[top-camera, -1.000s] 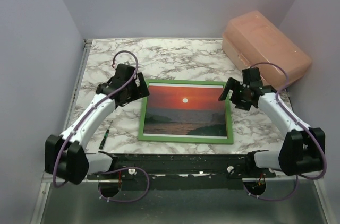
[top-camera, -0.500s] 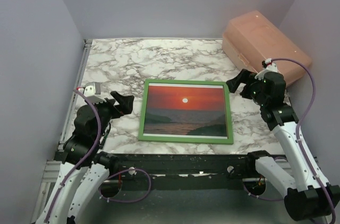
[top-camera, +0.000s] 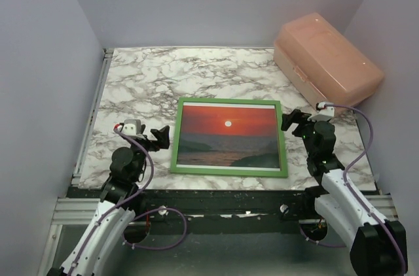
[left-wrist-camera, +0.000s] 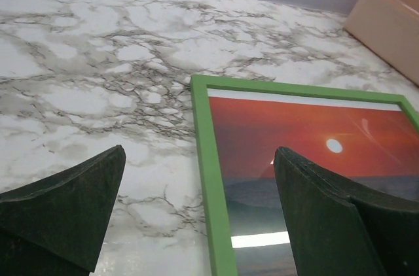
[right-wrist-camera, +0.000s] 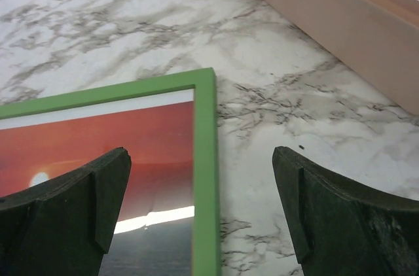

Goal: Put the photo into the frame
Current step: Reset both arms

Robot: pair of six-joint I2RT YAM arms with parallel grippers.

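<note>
photo (top-camera: pixel 228 136) between left gripper (top-camera: pixel 160 137), right gripper (top-camera: pixel 290 121)

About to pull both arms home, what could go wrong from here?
The left tool and right tool, both open, sit close beside the side rails of the frame; a sideways sweep that dips low could shove it. The right tool is also near the pink box. Whether the photo is secured from behind is not visible.

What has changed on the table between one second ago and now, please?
Both arms rose a little and turned their grippers. The left gripper left the far left corner of the frame and is now beside its left rail, not touching it. The right gripper did likewise on the right side. Both are open and hold nothing. The frame, with the photo in it, and the pink box stayed in place.
</note>
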